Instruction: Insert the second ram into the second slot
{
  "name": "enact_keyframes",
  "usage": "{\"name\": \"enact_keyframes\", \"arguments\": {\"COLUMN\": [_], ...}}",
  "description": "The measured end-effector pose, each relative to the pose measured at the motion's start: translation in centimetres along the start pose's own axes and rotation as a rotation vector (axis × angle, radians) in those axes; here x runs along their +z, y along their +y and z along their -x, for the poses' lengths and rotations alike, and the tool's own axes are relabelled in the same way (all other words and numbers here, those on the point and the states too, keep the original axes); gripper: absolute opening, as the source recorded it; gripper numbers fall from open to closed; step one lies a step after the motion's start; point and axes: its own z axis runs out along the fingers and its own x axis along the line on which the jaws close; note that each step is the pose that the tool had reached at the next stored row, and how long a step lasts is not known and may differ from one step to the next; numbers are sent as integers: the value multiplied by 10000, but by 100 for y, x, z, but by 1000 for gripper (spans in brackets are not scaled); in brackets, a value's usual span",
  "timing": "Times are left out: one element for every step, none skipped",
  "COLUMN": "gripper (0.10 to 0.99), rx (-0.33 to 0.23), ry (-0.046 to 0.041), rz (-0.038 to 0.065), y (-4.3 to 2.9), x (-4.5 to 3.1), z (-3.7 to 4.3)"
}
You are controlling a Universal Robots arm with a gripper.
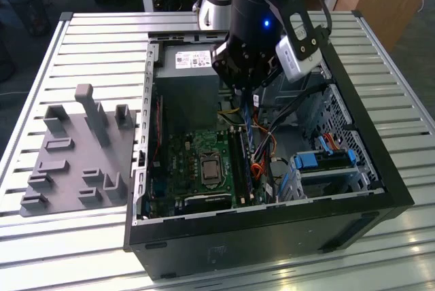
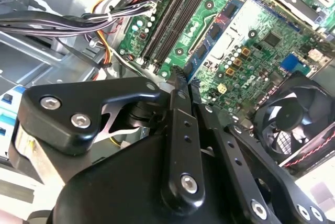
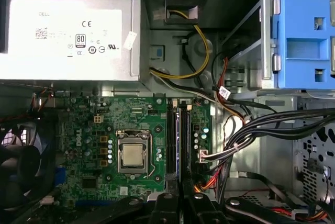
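Note:
My gripper (image 1: 250, 94) hangs inside the open computer case (image 1: 272, 230), above the green motherboard (image 1: 197, 168). Its black fingers (image 2: 179, 90) are shut on the second ram (image 2: 217, 28), a thin blue board with dark chips that runs along the same line as the slots. In the exterior view the ram (image 1: 257, 145) is a narrow blue strip just above the black ram slots (image 1: 241, 162). The first wrist view looks straight down on the slots (image 3: 171, 145), with the gripper (image 3: 180, 200) just over their near end. I cannot tell which slot the ram is over.
A silver power supply (image 3: 68, 30) fills the case's far end. Bundled cables (image 3: 251, 135) and a blue drive bracket (image 3: 306, 41) lie beside the slots. The processor socket (image 3: 133, 153) and a fan (image 2: 293, 119) lie on the other side. A grey fixture (image 1: 81, 148) lies outside the case.

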Motion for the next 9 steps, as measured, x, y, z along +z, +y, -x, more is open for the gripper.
{"name": "enact_keyframes", "arguments": {"gripper": [137,137,137,137,137,137,137,137,137], "rx": [-18,-21,-21,-22,-22,-22,-21,-22,-22], "ry": [1,1,1,1,1,1,1,1,1], "rz": [0,0,0,0,1,1,1,1,1], "y": [0,-1,-1,-1,-1,-1,-1,-2,-2], "x": [4,8,10,14,18,22,27,33,40], "z": [0,0,0,0,0,0,-1,-1,-1]}}
